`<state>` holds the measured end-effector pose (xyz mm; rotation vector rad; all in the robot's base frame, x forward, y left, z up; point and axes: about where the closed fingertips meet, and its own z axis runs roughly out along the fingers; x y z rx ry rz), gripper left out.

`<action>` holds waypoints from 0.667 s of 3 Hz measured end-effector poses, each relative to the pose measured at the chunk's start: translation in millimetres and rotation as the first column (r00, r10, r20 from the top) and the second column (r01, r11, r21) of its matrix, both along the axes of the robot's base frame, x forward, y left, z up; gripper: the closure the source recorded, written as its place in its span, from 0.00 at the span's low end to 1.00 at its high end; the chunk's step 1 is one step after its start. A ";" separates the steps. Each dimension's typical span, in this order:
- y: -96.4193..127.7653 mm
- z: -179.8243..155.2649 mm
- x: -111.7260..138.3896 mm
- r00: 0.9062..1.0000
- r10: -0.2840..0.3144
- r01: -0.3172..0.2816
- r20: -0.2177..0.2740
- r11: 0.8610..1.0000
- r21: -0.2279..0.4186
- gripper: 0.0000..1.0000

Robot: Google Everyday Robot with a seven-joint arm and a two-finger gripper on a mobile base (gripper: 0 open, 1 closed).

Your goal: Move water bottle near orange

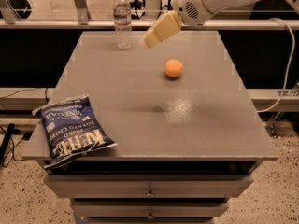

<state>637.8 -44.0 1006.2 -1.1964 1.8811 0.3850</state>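
The gripper (149, 39) hangs just right of the bottle (123, 20) at the table's (117, 125) far edge – open or closed, cannot tell – nearer the camera than the orange (173, 68).

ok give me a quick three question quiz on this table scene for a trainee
1. True or false: the bottle stands upright near the far edge of the table.
2. Seen in the camera view, is the bottle left or right of the orange?
3. Where is the hand?
A) resting on the orange
B) in the air just right of the bottle, not touching it
C) low over the chip bag

Key: 1 true; 2 left; 3 B
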 end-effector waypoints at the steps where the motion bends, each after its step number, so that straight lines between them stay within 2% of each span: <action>1: 39.6 -0.9 42.2 0.999 -0.041 0.038 0.034 0.994 0.102 0.00; 2: 67.2 1.0 81.5 0.992 -0.104 0.089 0.075 0.979 0.185 0.00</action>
